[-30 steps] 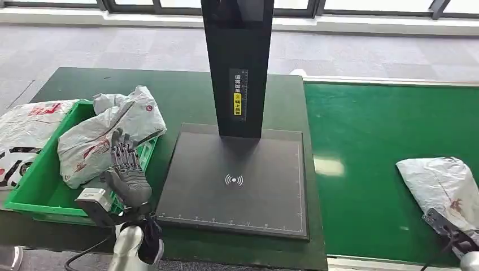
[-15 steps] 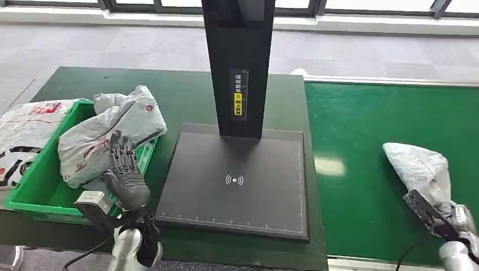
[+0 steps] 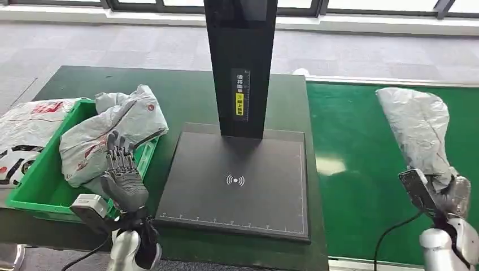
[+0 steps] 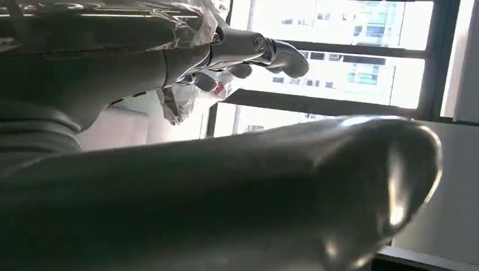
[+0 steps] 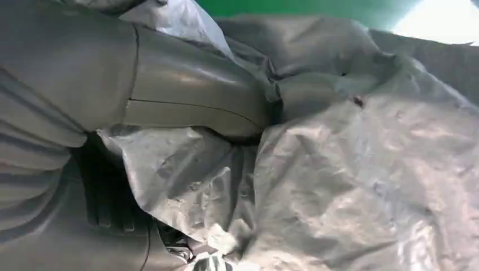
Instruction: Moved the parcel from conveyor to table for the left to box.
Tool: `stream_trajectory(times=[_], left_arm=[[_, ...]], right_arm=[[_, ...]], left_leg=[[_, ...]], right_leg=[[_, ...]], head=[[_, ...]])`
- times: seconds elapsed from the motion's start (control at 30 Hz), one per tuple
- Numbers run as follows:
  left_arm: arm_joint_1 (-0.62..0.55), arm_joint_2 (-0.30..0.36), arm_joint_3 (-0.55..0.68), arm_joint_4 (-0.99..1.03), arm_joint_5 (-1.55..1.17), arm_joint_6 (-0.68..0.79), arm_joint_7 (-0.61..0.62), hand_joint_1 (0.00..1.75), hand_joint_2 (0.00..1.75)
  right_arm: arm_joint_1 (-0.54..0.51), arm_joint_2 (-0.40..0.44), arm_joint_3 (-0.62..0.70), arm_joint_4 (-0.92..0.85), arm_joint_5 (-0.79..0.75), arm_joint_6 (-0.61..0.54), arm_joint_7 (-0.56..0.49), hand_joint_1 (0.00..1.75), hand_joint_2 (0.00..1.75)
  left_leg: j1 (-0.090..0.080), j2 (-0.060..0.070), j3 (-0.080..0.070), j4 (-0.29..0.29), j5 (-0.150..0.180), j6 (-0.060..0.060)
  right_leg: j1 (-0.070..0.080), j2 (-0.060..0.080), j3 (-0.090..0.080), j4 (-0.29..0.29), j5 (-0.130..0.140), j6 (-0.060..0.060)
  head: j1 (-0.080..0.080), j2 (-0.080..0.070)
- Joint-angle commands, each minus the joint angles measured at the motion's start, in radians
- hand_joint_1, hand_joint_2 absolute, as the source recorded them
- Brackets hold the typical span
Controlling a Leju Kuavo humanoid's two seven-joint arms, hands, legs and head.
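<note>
Right hand (image 3: 452,195) fingers clamped on parcel (image 3: 418,127) above conveyor (image 3: 361,169), left hand (image 3: 125,180) fingers apart at bin (image 3: 34,192) edge.

Grey carpet floor (image 3: 141,51) ahead of me. Window frames (image 3: 169,5) along far wall, daylight coming in. Dark green table (image 3: 181,96) below; black post (image 3: 241,62) standing mid-table.

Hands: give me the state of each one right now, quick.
Left hand: open, fingers spread, holding nothing, raised by the green bin.
Right hand: closed on the grey parcel, holding it up above the conveyor.
</note>
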Motion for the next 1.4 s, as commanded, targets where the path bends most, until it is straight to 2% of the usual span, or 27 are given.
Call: stream_trajectory(times=[0.03,0.13,0.23,0.3,0.37,0.47,0.53,0.63,0.67,0.77,0.83,0.87,0.9,1.03,1.1,1.27,1.4], left_arm=[[0.012,0.004,0.0,-0.008,0.003,0.018,0.003,0.0,0.0],[0.01,0.003,-0.002,0.0,0.0,0.009,0.003,0.0,0.0],[-0.014,0.001,-0.016,0.028,-0.007,0.007,0.003,0.0,0.0],[-0.037,-0.003,-0.022,0.047,-0.007,0.015,0.003,0.0,0.0],[-0.037,-0.003,-0.022,0.047,-0.007,0.015,0.003,0.0,0.0],[-0.037,-0.005,-0.027,0.054,-0.002,0.017,0.003,0.0,0.0],[-0.041,-0.008,-0.039,0.063,-0.005,0.013,0.003,0.0,0.0],[-0.088,-0.008,-0.08,0.123,-0.007,0.016,0.003,0.0,0.0],[-0.104,-0.01,-0.085,0.14,-0.007,0.02,0.003,0.0,0.0],[-0.104,-0.01,-0.085,0.14,-0.007,0.02,0.003,0.0,0.0],[-0.124,-0.01,-0.093,0.164,-0.006,0.022,0.003,0.0,0.0],[-0.155,-0.009,-0.112,0.201,-0.006,0.036,0.003,0.0,0.0],[-0.151,-0.006,-0.118,0.197,-0.005,0.037,0.003,0.0,0.0],[-0.141,0.0,-0.126,0.195,-0.004,0.036,0.003,0.0,0.0],[-0.147,0.006,-0.135,0.216,-0.009,0.039,0.003,0.0,0.0],[-0.148,0.007,-0.135,0.217,-0.009,0.04,0.003,0.0,0.0],[-0.139,0.007,-0.136,0.204,-0.01,0.045,0.003,0.0,0.0]], right_arm=[[0.242,0.112,0.258,-0.482,0.008,-0.154,-0.026,1.75,1.75],[0.227,0.148,0.393,-0.494,0.044,-0.185,-0.036,1.75,1.75],[0.284,0.202,0.509,-0.578,0.097,-0.189,-0.065,1.75,1.75],[0.324,0.251,0.586,-0.608,0.153,-0.189,-0.101,1.75,1.75],[0.324,0.251,0.586,-0.608,0.153,-0.189,-0.101,1.75,1.75],[0.331,0.275,0.691,-0.569,0.147,-0.189,-0.133,1.75,1.75],[0.332,0.309,0.725,-0.547,0.17,-0.189,-0.129,1.75,1.75],[0.316,0.317,0.776,-0.472,0.165,-0.189,-0.06,1.75,1.75],[0.309,0.304,0.801,-0.437,0.123,-0.189,-0.043,1.75,1.75],[0.309,0.304,0.801,-0.437,0.123,-0.189,-0.043,1.75,1.75],[0.293,0.277,0.836,-0.417,0.028,-0.17,-0.03,1.75,1.75],[0.228,0.278,0.81,-0.291,-0.126,-0.068,-0.037,1.75,1.75],[0.206,0.286,0.795,-0.255,-0.153,-0.045,-0.05,1.75,1.75],[0.154,0.298,0.745,-0.158,-0.205,-0.01,-0.071,1.75,1.75],[0.129,0.304,0.702,-0.089,-0.211,-0.011,-0.08,1.75,1.75],[0.12,0.307,0.685,-0.062,-0.213,-0.018,-0.093,1.75,1.75],[0.091,0.311,0.657,-0.015,-0.214,-0.01,-0.089,1.75,1.75]], left_leg=[[0.0,0.001,0.002,-0.002,0.0,0.0],[0.001,0.007,-0.006,-0.004,-0.001,0.0],[0.001,0.005,-0.007,-0.003,-0.001,-0.001],[0.001,0.003,-0.007,-0.003,0.0,-0.001],[0.002,0.001,-0.005,-0.003,0.0,-0.001],[0.002,0.002,0.003,-0.002,0.0,-0.002],[0.003,0.002,0.004,-0.005,0.001,-0.001],[0.002,0.003,0.002,-0.003,0.001,-0.001],[0.003,0.003,0.001,-0.003,0.001,-0.001],[0.003,0.003,0.001,-0.003,0.001,-0.001],[0.003,0.004,0.002,-0.004,0.002,-0.001],[0.002,0.001,0.001,-0.003,0.002,-0.001],[0.003,0.001,0.002,-0.004,0.003,-0.001],[0.002,0.007,-0.004,-0.003,0.002,-0.001],[0.002,0.006,-0.003,-0.005,0.003,0.0],[0.003,0.005,0.006,-0.007,0.003,0.0],[0.002,0.006,0.004,-0.004,0.002,0.0]], right_leg=[[0.001,0.0,0.001,-0.001,-0.001,-0.002],[0.002,0.005,0.0,-0.002,0.0,-0.004],[0.001,0.004,0.0,-0.001,-0.001,-0.003],[0.002,0.001,0.0,-0.001,-0.001,-0.004],[0.002,-0.001,0.0,-0.001,-0.002,-0.003],[0.002,0.0,0.001,0.0,-0.002,-0.003],[0.003,0.0,0.002,-0.002,-0.001,-0.004],[0.003,0.002,0.001,-0.001,-0.001,-0.003],[0.003,0.002,0.001,-0.001,-0.001,-0.004],[0.003,0.002,0.001,-0.001,-0.001,-0.004],[0.004,0.002,0.001,-0.002,0.0,-0.004],[0.003,0.0,0.001,-0.001,-0.001,-0.003],[0.003,-0.001,0.002,-0.004,0.0,-0.004],[0.002,0.005,0.002,-0.003,0.001,-0.003],[0.003,0.004,0.002,-0.005,0.002,-0.004],[0.004,0.003,0.005,-0.007,0.003,-0.005],[0.003,0.005,0.002,-0.004,0.002,-0.004]], head=[[0.0,0.0],[0.0,0.0],[0.0,0.0],[0.0,0.0],[0.0,0.0],[0.0,0.0],[0.0,0.0],[0.0,0.0],[0.0,0.0],[0.0,0.0],[0.0,0.0],[0.0,0.0],[0.0,0.0],[0.0,0.0],[0.0,0.0],[0.0,0.0],[0.0,0.0]])
